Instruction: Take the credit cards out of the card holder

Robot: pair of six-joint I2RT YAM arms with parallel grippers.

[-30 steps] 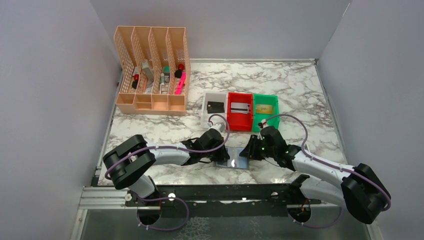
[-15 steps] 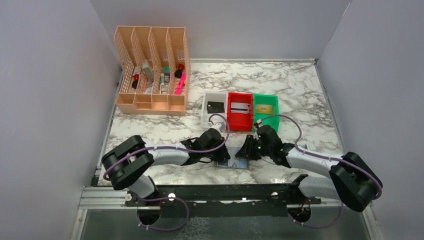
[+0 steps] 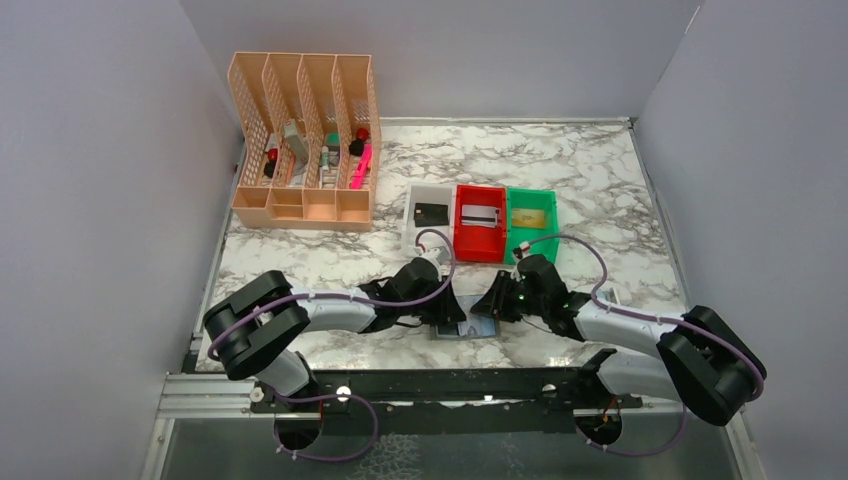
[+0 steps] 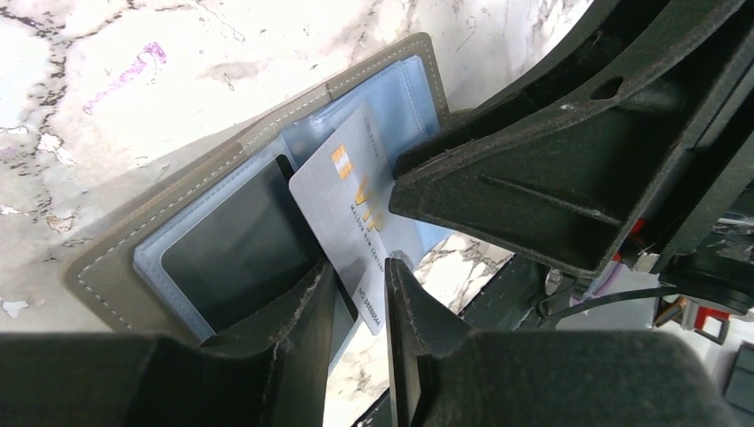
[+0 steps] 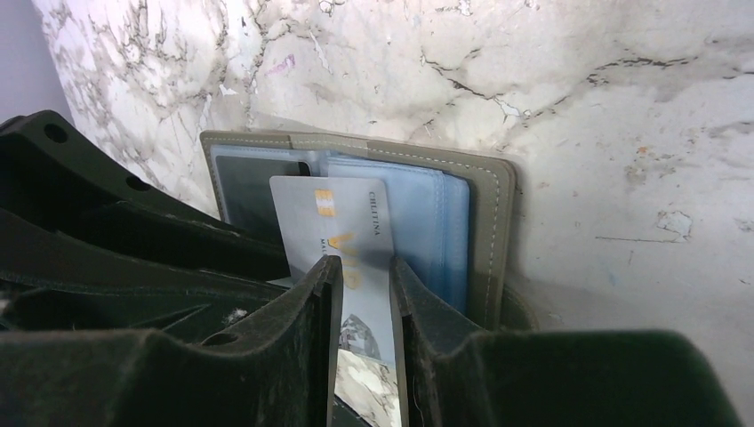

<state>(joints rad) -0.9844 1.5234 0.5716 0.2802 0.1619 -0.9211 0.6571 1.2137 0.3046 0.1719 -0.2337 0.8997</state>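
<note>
The card holder [image 3: 466, 327] lies open and flat near the table's front edge, between the two grippers. Its grey rim [image 4: 116, 276] and light-blue pockets [image 5: 427, 213] show in both wrist views. A silvery credit card [image 4: 351, 200] with gold lettering sticks partly out of a pocket [image 5: 342, 213]. The left pocket holds a dark rectangle [image 4: 236, 253]. My left gripper [image 4: 360, 271] [image 3: 447, 310] is narrowly open with the card's corner in the gap. My right gripper [image 5: 364, 267] [image 3: 492, 303] stands open, its tips over the card's face.
Behind the holder stand a white bin [image 3: 414, 232], a red bin [image 3: 480, 252] and a green bin [image 3: 546, 195], each with a card inside. A peach mesh organiser [image 3: 303, 140] stands at the back left. A black rail [image 3: 430, 385] runs along the front.
The left gripper's jaws have parted from shut to a narrow gap. The right gripper has shifted slightly left, toward the holder.
</note>
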